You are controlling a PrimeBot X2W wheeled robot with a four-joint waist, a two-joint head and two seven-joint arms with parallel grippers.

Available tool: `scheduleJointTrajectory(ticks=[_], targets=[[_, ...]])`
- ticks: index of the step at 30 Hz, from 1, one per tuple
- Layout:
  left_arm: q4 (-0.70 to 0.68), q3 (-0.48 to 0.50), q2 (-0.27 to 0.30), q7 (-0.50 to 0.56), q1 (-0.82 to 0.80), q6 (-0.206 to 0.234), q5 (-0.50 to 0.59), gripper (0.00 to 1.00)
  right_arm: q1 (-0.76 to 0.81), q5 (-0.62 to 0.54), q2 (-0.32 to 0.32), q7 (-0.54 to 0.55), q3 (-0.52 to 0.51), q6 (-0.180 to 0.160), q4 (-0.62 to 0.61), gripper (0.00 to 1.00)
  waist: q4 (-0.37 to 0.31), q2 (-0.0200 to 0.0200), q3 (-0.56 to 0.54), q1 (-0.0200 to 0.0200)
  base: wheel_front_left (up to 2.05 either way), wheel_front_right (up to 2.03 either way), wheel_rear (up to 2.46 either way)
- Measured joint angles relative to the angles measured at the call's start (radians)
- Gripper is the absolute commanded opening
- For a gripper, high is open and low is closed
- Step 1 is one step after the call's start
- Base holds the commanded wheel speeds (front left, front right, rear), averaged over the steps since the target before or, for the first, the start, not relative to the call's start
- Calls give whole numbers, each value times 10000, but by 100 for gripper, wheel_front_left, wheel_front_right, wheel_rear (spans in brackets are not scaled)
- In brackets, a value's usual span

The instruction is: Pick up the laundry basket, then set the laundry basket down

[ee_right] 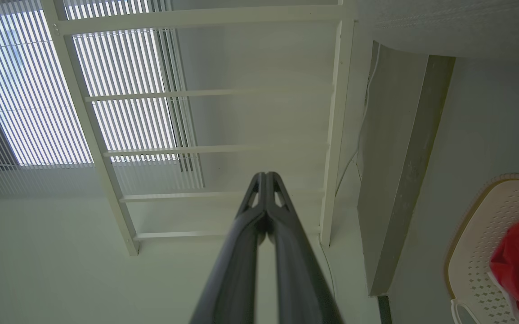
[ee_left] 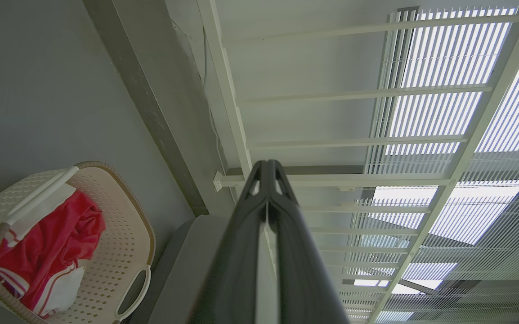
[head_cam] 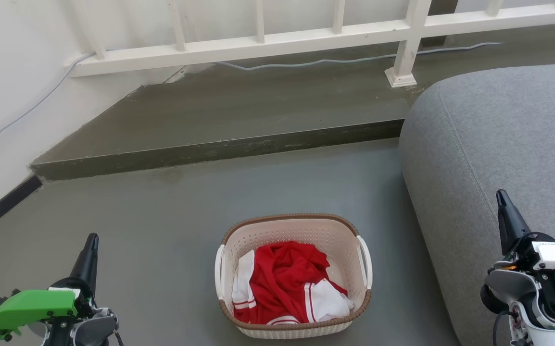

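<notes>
Big grey fabric sofa (head_cam: 498, 144) takes the right of frame. Small cream perforated plastic laundry basket with brown woven-look rim (head_cam: 296, 235) sits on the grey floor (head_cam: 138, 216), bottom centre, just beside it. Inside: crumpled red-and-white garment (head_cam: 287, 283). Lower corners: left gripper (head_cam: 91, 245) and right gripper (head_cam: 502, 202), fingers pressed together, holding nothing, well apart from the basket. Suggest opening both, taking the white side handles (head_cam: 219, 269) evenly, and lifting level.

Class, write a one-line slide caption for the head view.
The laundry basket of red-and-white clothes on the grey floor beside a sofa; left hand and right hand shut, clear of it.
</notes>
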Motion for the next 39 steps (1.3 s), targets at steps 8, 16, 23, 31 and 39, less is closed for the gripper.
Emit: scheduleJointTrajectory(ticks=[8,16,23,31,39], targets=[[-2,0,0,0,0,0,-2,0,0,0,2,0,-2,0,0,0,0,0,1,-1,0,0,0],[-6,0,0,0,0,0,-2,0,-1,0,2,0,-4,0,-2,0,0,0,1,-1,0,0,0],[-10,-2,0,-2,0,-2,-4,0,-1,0,4,0,-8,0,-2,0,0,0,1,-1,0,0,0],[-13,-2,0,-2,0,-2,-4,0,-1,0,8,2,-10,0,-2,0,0,0,1,0,0,0,0],[-15,-2,0,-2,0,-2,-4,0,-1,0,17,2,-12,0,-4,0,0,0,1,0,0,0,0]])
